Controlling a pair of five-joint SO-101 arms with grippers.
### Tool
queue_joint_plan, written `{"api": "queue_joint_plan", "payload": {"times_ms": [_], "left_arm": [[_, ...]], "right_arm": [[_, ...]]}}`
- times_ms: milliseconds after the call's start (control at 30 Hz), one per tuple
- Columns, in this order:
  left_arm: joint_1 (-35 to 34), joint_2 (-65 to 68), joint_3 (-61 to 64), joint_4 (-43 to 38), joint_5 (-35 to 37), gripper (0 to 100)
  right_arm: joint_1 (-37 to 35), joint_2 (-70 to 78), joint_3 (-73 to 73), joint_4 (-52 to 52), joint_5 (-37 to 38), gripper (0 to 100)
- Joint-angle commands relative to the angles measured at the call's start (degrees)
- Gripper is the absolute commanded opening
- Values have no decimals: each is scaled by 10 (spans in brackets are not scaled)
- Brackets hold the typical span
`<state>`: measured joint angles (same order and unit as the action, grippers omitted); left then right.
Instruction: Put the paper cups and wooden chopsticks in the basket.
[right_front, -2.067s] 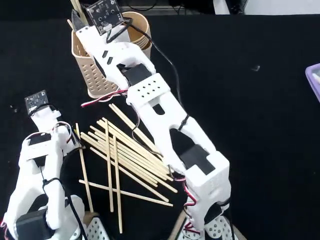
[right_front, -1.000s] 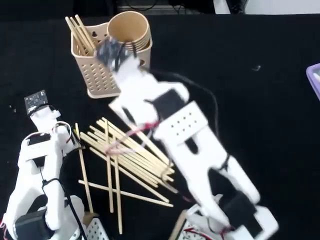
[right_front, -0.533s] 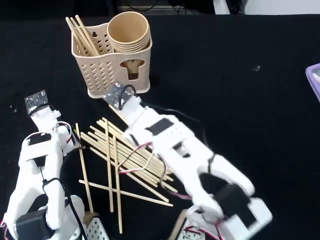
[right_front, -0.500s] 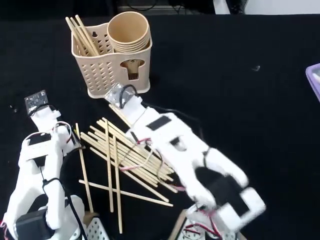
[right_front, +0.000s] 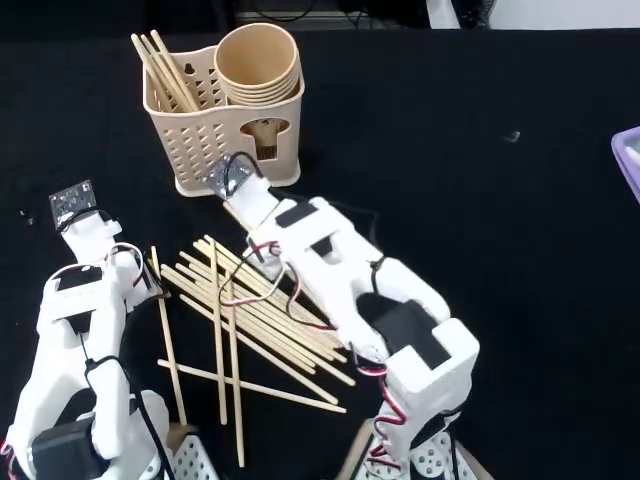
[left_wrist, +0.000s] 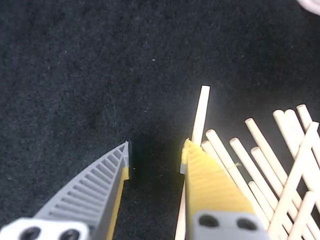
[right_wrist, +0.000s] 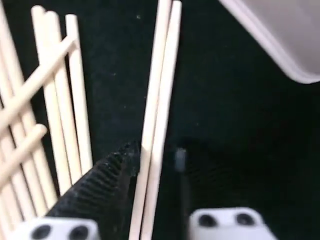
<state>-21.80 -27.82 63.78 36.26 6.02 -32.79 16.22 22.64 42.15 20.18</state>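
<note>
Basket (right_front: 222, 140) sat far-left on bench (right_front: 500, 250). Paper cups (right_front: 258, 60) stacked in its right side, stowed chopsticks (right_front: 165, 72) in its left. Loose chopsticks (right_front: 255, 310) lay piled before it. Right pincer (right_wrist: 155, 152) straddled two at the pile's far end; left pincer (left_wrist: 155, 155) sat at its left edge.

A beige perforated basket (right_front: 215, 140) stands upright at the upper left of my overhead view. A nested stack of paper cups (right_front: 258, 62) sits in its right side, and a few wooden chopsticks (right_front: 165, 72) lean from its left corner. Below it I see many loose chopsticks (right_front: 260, 325) flat on the black table (right_front: 500, 250), most in a diagonal bundle, several crossing it.
</note>
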Motion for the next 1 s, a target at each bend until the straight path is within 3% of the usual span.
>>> {"api": "queue_joint_plan", "payload": {"times_ms": [0,333,533,667,967], "left_arm": [[0,-18,-5,-6,-4,177],[0,-18,-6,-5,-4,177],[0,-18,-6,-4,-4,177],[0,-18,-6,-4,-4,177],[0,-18,-5,-5,-4,177]], "right_arm": [[6,0,-22,44,35,11],[6,-192,-22,156,43,10],[-14,-373,-23,126,28,11],[-55,-458,-22,1,-29,11],[-66,-373,-31,-488,-69,11]]}}
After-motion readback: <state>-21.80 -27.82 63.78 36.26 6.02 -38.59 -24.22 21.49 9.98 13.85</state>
